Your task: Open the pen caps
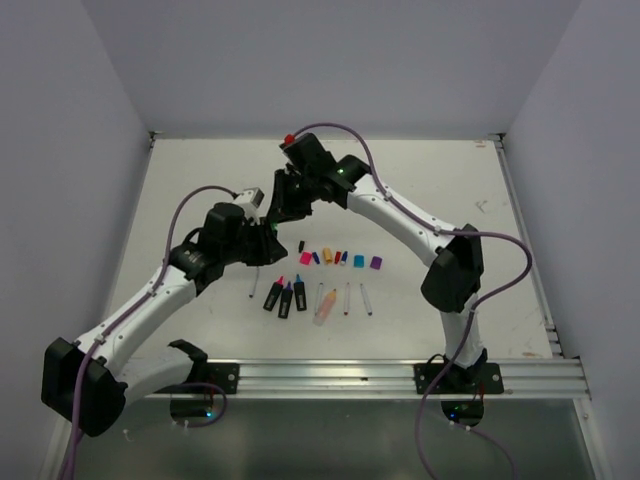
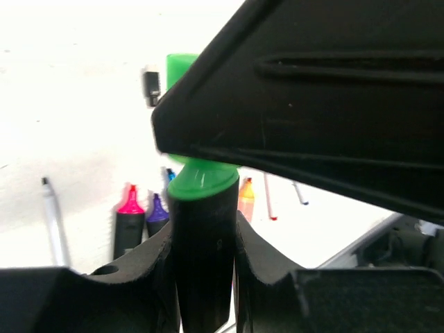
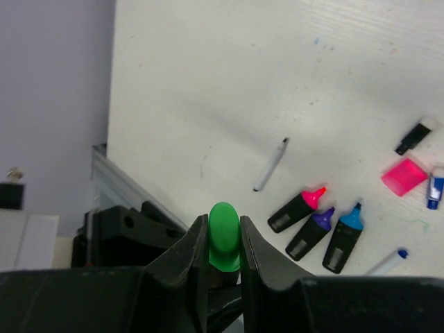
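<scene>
My left gripper [image 1: 262,222] is shut on a black highlighter barrel [image 2: 201,263] with a green collar [image 2: 202,182], held above the table. My right gripper [image 1: 290,192] is shut on its green cap [image 3: 224,236], whose top also peeks out in the left wrist view [image 2: 182,66]. The right finger hides the join between cap and barrel. On the table lies a row of loose caps: black [image 1: 302,245], pink [image 1: 306,258], blue [image 1: 316,257], orange [image 1: 328,255], red [image 1: 339,257], cyan [image 1: 359,261] and purple [image 1: 376,263].
Uncapped pens lie in front of the caps: a white pen [image 1: 253,286], pink [image 1: 274,293], purple [image 1: 287,298] and blue [image 1: 300,292] highlighters, a peach pen [image 1: 326,304] and three thin pens [image 1: 347,298]. A metal rail [image 1: 400,375] runs along the near edge.
</scene>
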`<act>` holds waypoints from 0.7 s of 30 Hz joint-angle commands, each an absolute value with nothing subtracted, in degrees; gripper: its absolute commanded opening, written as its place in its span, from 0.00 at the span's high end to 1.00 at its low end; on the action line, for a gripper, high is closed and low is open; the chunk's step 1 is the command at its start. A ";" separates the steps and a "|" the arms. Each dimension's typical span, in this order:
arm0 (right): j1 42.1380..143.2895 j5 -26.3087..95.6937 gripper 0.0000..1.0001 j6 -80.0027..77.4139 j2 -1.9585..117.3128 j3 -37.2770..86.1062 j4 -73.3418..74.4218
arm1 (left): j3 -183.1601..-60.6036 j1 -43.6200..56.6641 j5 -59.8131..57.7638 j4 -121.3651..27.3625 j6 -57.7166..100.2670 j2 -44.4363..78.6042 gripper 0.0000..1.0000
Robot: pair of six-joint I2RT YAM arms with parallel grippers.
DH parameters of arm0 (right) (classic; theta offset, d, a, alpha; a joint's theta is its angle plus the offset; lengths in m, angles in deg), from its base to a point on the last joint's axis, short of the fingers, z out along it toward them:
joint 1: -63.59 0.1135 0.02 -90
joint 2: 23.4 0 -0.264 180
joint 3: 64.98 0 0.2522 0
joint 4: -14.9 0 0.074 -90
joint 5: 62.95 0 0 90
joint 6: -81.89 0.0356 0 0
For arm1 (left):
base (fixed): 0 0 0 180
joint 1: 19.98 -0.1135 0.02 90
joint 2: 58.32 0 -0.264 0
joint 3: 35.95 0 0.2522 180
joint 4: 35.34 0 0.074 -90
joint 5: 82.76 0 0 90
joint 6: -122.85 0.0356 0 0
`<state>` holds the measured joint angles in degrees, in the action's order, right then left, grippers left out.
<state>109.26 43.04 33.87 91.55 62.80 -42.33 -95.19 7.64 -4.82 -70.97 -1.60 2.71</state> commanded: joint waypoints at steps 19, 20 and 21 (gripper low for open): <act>105.69 40.05 1.00 23.62 100.78 62.86 -51.34 | -94.80 8.50 13.83 -78.55 1.12 12.77 1.00; 105.77 40.49 1.00 23.36 101.48 63.21 -50.90 | -94.63 8.50 13.83 -77.85 1.39 13.22 1.00; 105.69 40.93 1.00 23.09 103.32 63.91 -50.81 | -94.62 8.50 14.00 -77.15 1.39 13.74 1.00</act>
<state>104.80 37.51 26.26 100.65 61.18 -50.74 -94.86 8.64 10.68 -78.54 1.11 12.83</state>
